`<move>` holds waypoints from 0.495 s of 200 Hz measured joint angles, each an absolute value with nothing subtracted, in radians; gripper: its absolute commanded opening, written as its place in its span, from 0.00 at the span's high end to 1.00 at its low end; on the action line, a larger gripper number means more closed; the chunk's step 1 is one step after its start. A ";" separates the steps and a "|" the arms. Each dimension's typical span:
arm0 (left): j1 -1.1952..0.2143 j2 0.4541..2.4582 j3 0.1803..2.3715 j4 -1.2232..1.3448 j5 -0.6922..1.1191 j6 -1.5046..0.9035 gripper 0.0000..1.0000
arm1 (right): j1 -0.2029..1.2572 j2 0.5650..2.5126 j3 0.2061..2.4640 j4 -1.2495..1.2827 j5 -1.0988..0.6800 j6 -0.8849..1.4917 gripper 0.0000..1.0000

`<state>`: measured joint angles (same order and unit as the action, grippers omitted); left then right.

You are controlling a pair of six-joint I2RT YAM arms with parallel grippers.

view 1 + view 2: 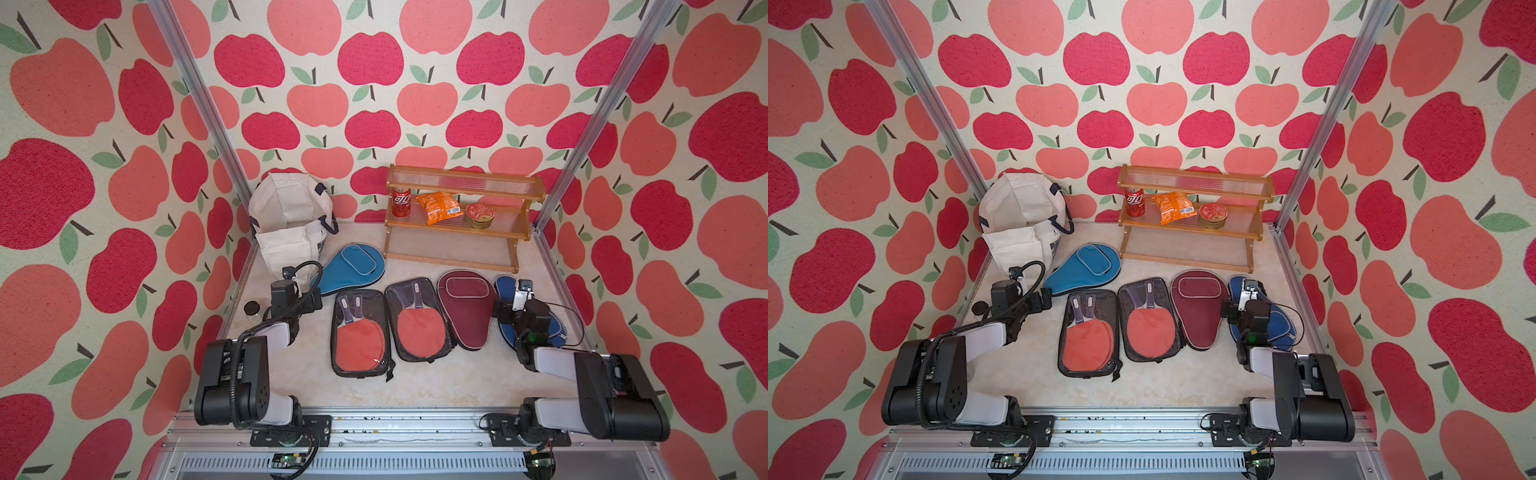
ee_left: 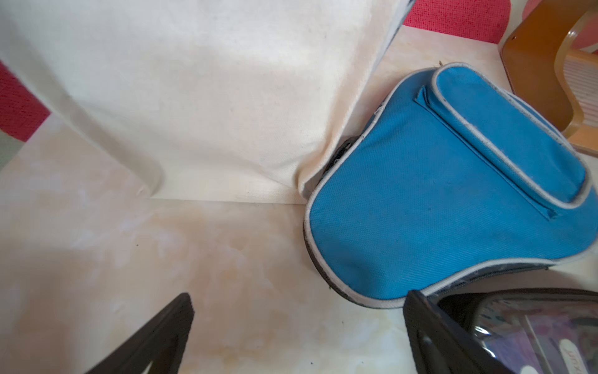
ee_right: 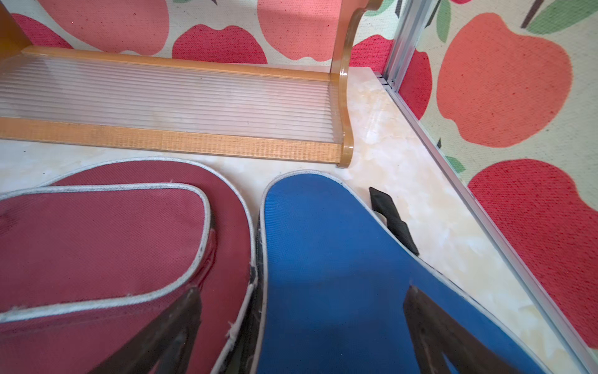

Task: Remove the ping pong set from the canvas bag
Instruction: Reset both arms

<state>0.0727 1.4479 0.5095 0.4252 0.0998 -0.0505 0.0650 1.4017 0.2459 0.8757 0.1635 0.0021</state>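
The ping pong set [image 1: 419, 328] is lying on the pale marbled tabletop [image 1: 415, 386] as five flat cases. A teal-blue paddle-shaped zip cover [image 1: 353, 266] is resting farthest left, its narrow end touching the off-white canvas bag with navy strap handles [image 1: 291, 212]. The bag is standing open-mouthed in the far left corner. To the right, two black-edged clear cases showing red paddles [image 1: 359, 332] [image 1: 419, 320] are lying side by side, then a maroon paddle-shaped cover [image 1: 467, 309] and a dark blue paddle-shaped cover [image 1: 505, 286] are pressing edge to edge. The left gripper [image 2: 299, 307] is hovering spread wide and empty over bare tabletop just near of the bag. The right gripper [image 3: 302, 298] is gaping wide and holding nothing over the seam between the maroon and dark blue covers. A wooden three-tier shelf [image 1: 465, 183] is standing at the far wall.
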 measured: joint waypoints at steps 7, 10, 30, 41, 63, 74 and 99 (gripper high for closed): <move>0.076 1.449 0.509 0.447 0.106 -0.037 0.01 | 0.065 1.443 0.252 0.918 0.154 -0.005 0.01; 0.078 1.450 0.509 0.458 0.109 -0.034 0.01 | 0.065 1.462 0.255 0.933 0.150 -0.007 0.01; 0.095 1.486 0.497 0.572 0.121 -0.015 0.01 | 0.072 1.562 0.262 1.034 0.129 -0.031 0.01; 0.103 1.523 0.480 0.636 0.118 -0.010 0.01 | 0.079 1.589 0.262 1.064 0.123 -0.043 0.01; 0.118 1.570 0.437 0.687 0.117 -0.010 0.01 | 0.083 1.594 0.270 1.086 0.110 -0.056 0.01; 0.118 1.574 0.433 0.694 0.116 -0.009 0.01 | 0.083 1.594 0.289 1.073 0.100 -0.061 0.01; 0.117 1.574 0.433 0.728 0.113 -0.009 0.01 | 0.063 1.593 0.356 1.015 0.057 -0.063 0.01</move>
